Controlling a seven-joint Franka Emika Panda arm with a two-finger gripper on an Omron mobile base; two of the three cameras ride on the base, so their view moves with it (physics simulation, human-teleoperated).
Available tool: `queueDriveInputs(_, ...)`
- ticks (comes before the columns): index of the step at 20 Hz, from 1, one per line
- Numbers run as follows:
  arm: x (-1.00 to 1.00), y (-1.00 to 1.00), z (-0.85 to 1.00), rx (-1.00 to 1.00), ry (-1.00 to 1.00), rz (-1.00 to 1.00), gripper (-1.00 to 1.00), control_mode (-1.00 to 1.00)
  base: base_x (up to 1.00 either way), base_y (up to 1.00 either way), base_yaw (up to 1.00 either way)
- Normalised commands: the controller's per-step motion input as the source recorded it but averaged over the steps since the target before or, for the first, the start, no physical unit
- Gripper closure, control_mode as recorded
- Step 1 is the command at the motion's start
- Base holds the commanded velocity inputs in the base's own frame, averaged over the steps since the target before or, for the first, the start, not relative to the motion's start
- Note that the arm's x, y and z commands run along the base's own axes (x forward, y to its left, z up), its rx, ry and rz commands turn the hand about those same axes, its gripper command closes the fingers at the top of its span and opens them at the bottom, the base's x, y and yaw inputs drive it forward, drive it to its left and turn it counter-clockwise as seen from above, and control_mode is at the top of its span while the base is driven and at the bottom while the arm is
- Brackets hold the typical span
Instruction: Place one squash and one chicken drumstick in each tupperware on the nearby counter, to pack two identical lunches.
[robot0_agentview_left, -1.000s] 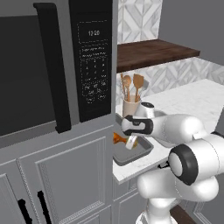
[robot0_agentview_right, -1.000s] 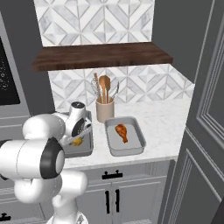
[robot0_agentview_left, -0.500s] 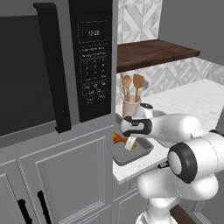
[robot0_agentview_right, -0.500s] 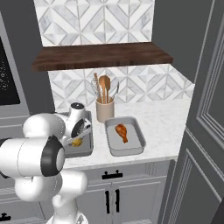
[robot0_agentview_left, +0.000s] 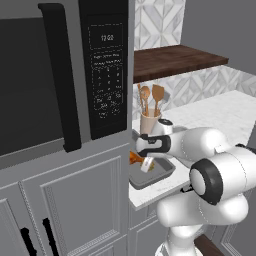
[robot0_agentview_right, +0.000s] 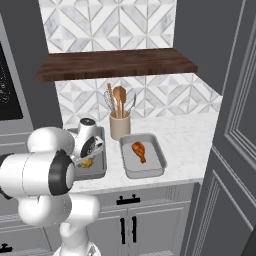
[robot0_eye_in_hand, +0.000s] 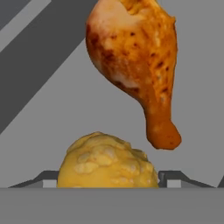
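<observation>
Pinched on the yellow squash (robot0_eye_in_hand: 107, 162) from both sides by the gripper (robot0_eye_in_hand: 107, 177), fingers snug against it so it can't fall. Held low over the grey tupperware (robot0_agentview_right: 100, 169) on the counter (robot0_agentview_right: 185, 145), ready to be let go there. Already lying in that box, just past the squash: one chicken drumstick (robot0_eye_in_hand: 135, 57), fat end up in the hand view. Lined up beside the meat, not on top of it, likely to leave room for both. Waiting in the other tupperware (robot0_agentview_right: 156, 169), close by: a second drumstick (robot0_agentview_right: 140, 151), with no squash yet
</observation>
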Motion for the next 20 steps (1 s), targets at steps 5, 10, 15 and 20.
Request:
queueDriveInputs(5,0.0,0.0,0.15,-0.01,0.0,0.0,-1.0,-1.0,0.0,0.0,0.0)
queueDriveInputs(10,0.0,0.0,0.26,0.0,0.0,-0.01,-1.0,-1.0,0.0,0.0,0.0)
queueDriveInputs(15,-0.25,-0.13,0.6,0.0,-0.04,-0.1,-1.0,-1.0,0.0,0.0,0.0)
queueDriveInputs(20,-0.54,-0.33,0.77,0.0,-0.04,-0.17,-1.0,-1.0,0.0,0.0,0.0)
